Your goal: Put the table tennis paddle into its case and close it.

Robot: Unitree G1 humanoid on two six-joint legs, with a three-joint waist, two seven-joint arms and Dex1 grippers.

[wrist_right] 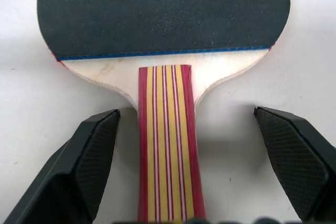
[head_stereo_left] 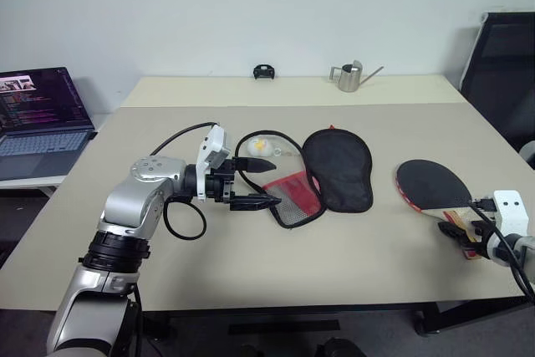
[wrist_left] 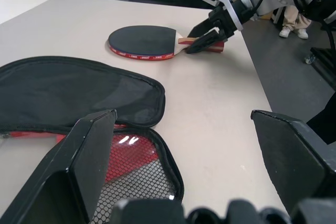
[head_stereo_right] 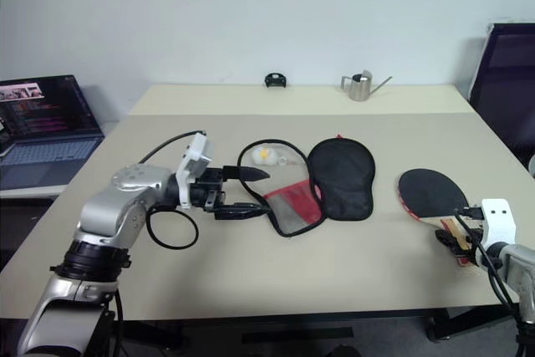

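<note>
The table tennis paddle [head_stereo_left: 432, 184] lies flat at the table's right, black face up, its striped handle [wrist_right: 167, 140] pointing toward the front edge. My right gripper [wrist_right: 186, 113] is open and straddles that handle, one finger on each side with a gap on both. The case [head_stereo_left: 338, 169] lies unzipped mid-table, its black flap spread to the right and its red mesh panel [head_stereo_left: 292, 198] to the left. My left gripper [head_stereo_left: 266, 181] hovers open at the mesh panel's left edge, pointing across the table toward the paddle, holding nothing.
A small white and yellow object [head_stereo_left: 261, 146] sits inside the back part of the case's left half. On the back table stand a metal watering can [head_stereo_left: 349, 77] and a small black item [head_stereo_left: 264, 71]. A laptop [head_stereo_left: 38, 114] is at far left, a black chair [head_stereo_left: 506, 64] at far right.
</note>
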